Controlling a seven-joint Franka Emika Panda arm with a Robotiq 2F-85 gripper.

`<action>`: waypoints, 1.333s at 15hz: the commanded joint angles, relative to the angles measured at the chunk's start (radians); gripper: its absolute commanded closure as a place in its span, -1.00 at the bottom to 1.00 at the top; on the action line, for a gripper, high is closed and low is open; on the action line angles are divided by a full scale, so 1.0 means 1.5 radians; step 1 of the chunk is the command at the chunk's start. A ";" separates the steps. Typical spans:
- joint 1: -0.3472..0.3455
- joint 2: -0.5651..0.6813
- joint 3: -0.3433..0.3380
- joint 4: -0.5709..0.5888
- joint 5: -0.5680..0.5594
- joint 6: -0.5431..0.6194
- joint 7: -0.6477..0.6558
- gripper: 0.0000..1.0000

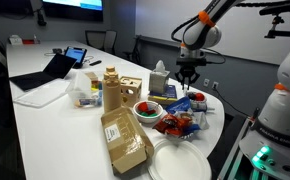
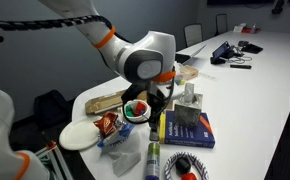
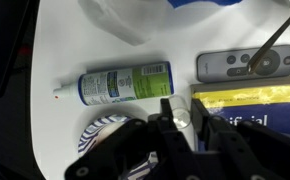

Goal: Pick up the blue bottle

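Note:
In the wrist view the clear bottle (image 3: 181, 117) shows from above as a slim translucent body with a whitish top, standing between my two black fingers. My gripper (image 3: 182, 125) is shut on it, one finger against each side. In an exterior view the gripper (image 2: 157, 104) points straight down at the table's near end, with the slim bottle (image 2: 156, 127) below it beside a blue and yellow book (image 2: 190, 128). In an exterior view the gripper (image 1: 188, 74) hangs beside the tissue box (image 1: 160, 80); I cannot make out the bottle there.
A green-and-white labelled bottle (image 3: 125, 82) lies left of the fingers, with a grey remote (image 3: 245, 63) and the book (image 3: 250, 98) to the right. A tall tan bottle (image 1: 111, 88), a cardboard box (image 1: 125, 138), a white bowl (image 1: 148, 108) and white plates (image 1: 180, 160) crowd the table.

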State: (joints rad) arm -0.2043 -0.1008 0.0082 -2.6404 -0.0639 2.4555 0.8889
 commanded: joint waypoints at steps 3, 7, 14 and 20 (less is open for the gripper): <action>0.017 0.106 -0.042 0.047 -0.007 0.060 0.037 0.87; 0.029 0.163 -0.076 0.072 0.000 0.081 0.047 0.87; 0.057 0.215 -0.101 0.107 0.050 0.074 0.033 0.87; 0.073 0.189 -0.119 0.113 0.039 0.063 0.033 -0.60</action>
State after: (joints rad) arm -0.1141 0.2098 -0.1393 -2.4768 0.0031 2.5705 0.9425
